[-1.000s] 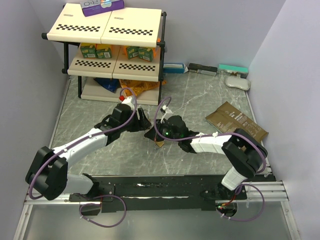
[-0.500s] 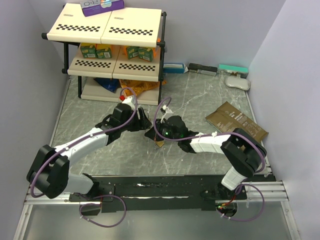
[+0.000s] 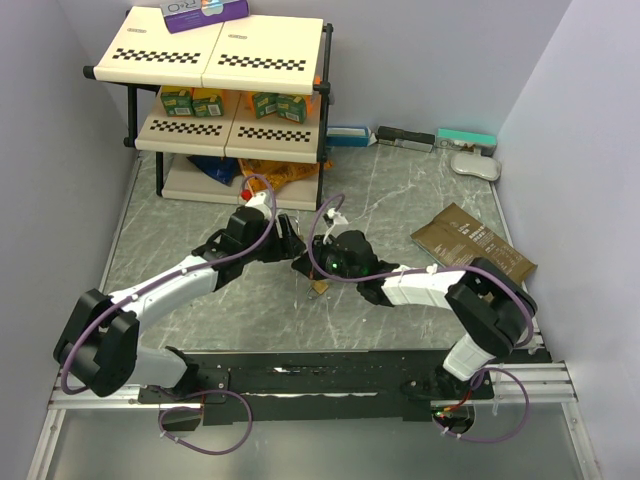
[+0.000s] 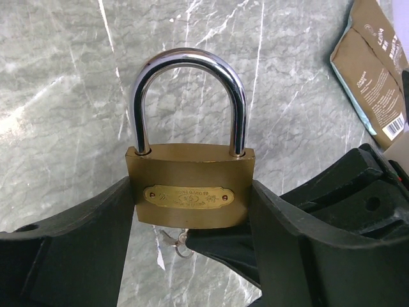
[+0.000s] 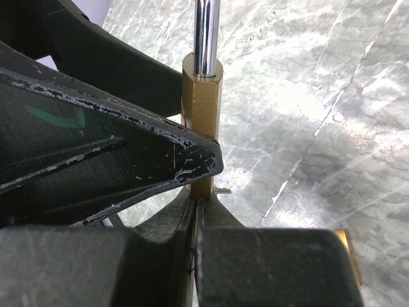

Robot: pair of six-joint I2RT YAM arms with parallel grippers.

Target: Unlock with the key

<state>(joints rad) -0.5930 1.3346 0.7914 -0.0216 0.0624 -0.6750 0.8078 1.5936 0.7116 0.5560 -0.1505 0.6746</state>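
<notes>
The larger brass padlock (image 4: 188, 192) has a closed steel shackle (image 4: 188, 64) and is clamped by its sides between my left gripper's (image 4: 190, 198) black fingers (image 4: 96, 243). It is held upright above the marble table (image 4: 57, 96). In the right wrist view it shows edge-on (image 5: 202, 96). The tiny key (image 4: 171, 242), with its small ring, sits right under the padlock's bottom face. My right gripper (image 5: 197, 206) is shut on the key, and its tip (image 5: 222, 190) pokes out beside the padlock. In the top view both grippers, left (image 3: 296, 250) and right (image 3: 310, 268), meet mid-table.
A small brass piece (image 3: 318, 288) lies on the table below the right gripper. A brown pouch (image 3: 472, 245) lies to the right. A shelf rack (image 3: 225, 90) with small boxes stands at the back left. Flat boxes (image 3: 405, 137) line the back wall.
Both grippers stay together at the padlock. The right gripper has edged slightly up and closer to the left one. Nothing was let go.
</notes>
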